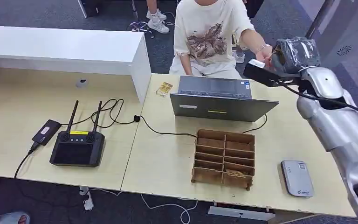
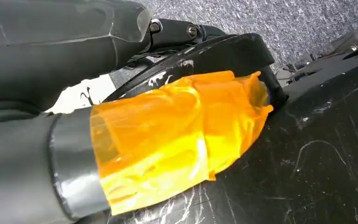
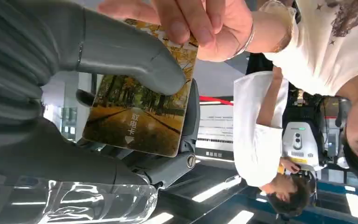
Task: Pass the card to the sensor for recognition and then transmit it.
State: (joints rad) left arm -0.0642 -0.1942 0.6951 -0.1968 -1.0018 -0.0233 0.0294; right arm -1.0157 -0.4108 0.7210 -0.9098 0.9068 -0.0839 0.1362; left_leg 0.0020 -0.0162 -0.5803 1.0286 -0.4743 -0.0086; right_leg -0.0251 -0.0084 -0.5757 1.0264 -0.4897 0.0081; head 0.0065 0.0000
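The card (image 3: pixel 140 116), printed with an autumn tree avenue, is pinned between the grey thumb and dark fingers of my right hand (image 3: pixel 121 56). A person's hand (image 3: pixel 200 23) pinches the card's far edge at the same time. My right hand (image 1: pixel 294 56) is raised above the table's back right corner, meeting the seated person's hand (image 1: pixel 262 55). The grey card sensor (image 1: pixel 297 178) lies flat on the table near the front right edge, well below that hand. My left hand (image 2: pixel 168 135), its thumb wrapped in orange tape, hangs low and holds nothing.
An open laptop (image 1: pixel 219 98) stands between me and the person. In front of it sits a wooden compartment box (image 1: pixel 223 157). A black remote controller (image 1: pixel 78 147) with antennas and cables lies to the left, and a white counter (image 1: pixel 60 46) stands at the back left.
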